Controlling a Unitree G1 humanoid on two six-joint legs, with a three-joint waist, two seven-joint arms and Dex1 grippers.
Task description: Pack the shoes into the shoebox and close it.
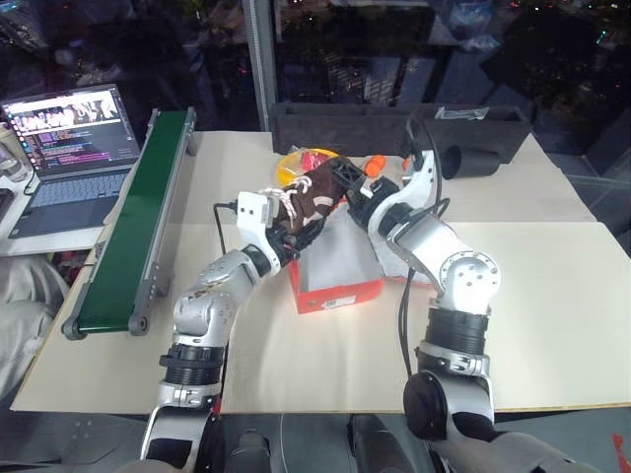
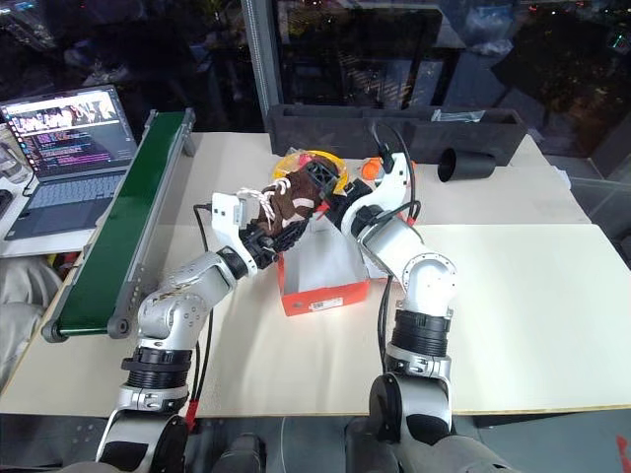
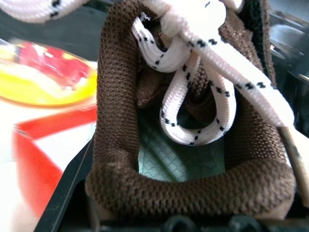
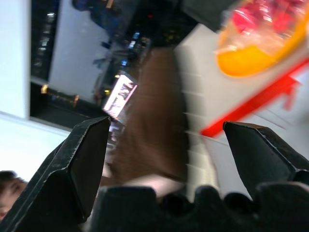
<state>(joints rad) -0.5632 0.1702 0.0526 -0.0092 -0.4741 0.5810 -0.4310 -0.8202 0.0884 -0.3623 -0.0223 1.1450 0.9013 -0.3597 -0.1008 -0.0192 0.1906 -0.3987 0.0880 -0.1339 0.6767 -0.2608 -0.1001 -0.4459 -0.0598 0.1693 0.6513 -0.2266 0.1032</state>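
Note:
One of the shoes, a dark brown shoe [image 1: 314, 193] with off-white laces, hangs above the far end of the open red-orange shoebox [image 1: 340, 294]. My left gripper [image 1: 294, 223] is shut on it from the left. In the left wrist view the shoe's collar and laces [image 3: 193, 145] sit right against the fingers, with the box's red wall [image 3: 43, 159] below. My right gripper [image 1: 345, 183] stands open just right of the shoe's far end. In the right wrist view the blurred brown shoe [image 4: 154, 125] lies ahead between the spread fingers, apart from them.
Behind the box sits a yellow bowl [image 1: 301, 161] with something red in it, and an orange object [image 1: 375, 165] beside it. A long dark grey tray [image 1: 394, 126] and a black cylinder [image 1: 465, 160] stand at the back. A green conveyor [image 1: 138, 227] and a laptop [image 1: 74, 148] are at the left.

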